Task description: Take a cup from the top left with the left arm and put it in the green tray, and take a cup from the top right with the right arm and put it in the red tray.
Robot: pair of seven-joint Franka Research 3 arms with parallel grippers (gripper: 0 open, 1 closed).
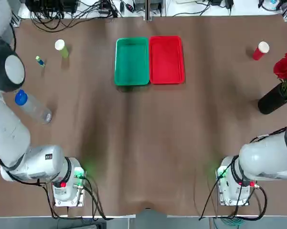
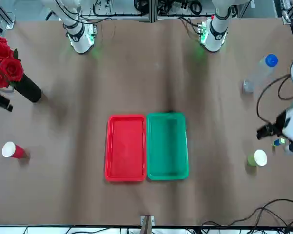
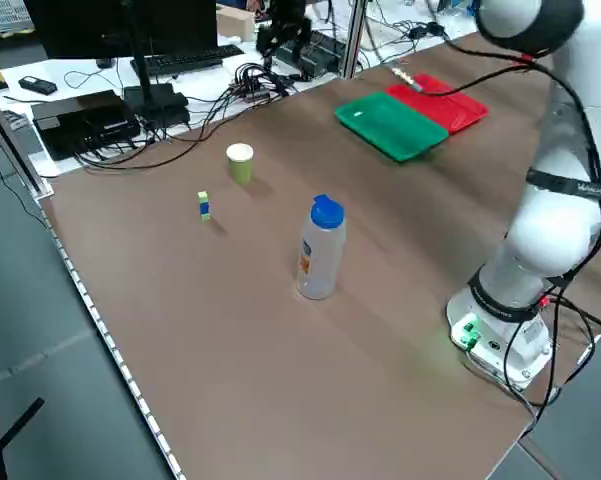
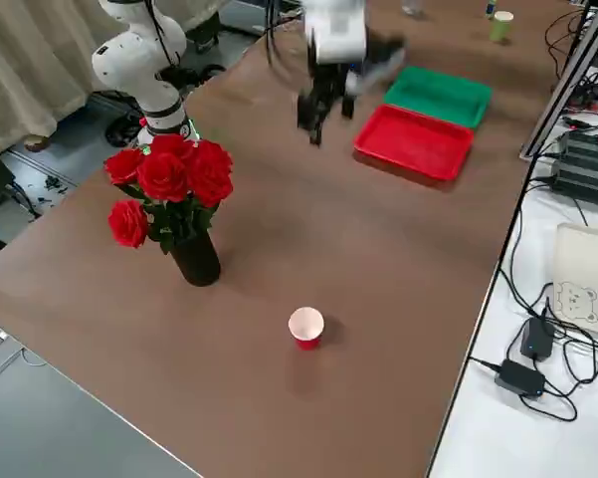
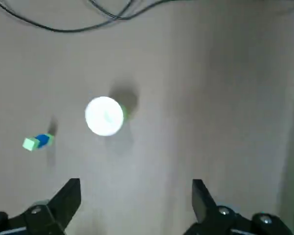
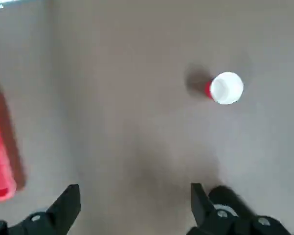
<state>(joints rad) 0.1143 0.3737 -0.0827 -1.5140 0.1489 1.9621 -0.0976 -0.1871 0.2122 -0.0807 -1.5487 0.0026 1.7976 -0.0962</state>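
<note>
While both my grippers hang spread wide, left gripper must centre over the green cup, right gripper over the red cup, before descending.

bottle upright, blue cap | small block | roses in vase

No text, brand or number can be read. The bottle near the left edge of the table carries a label, but its print is too small to read. The trays and cups are plain.
</note>
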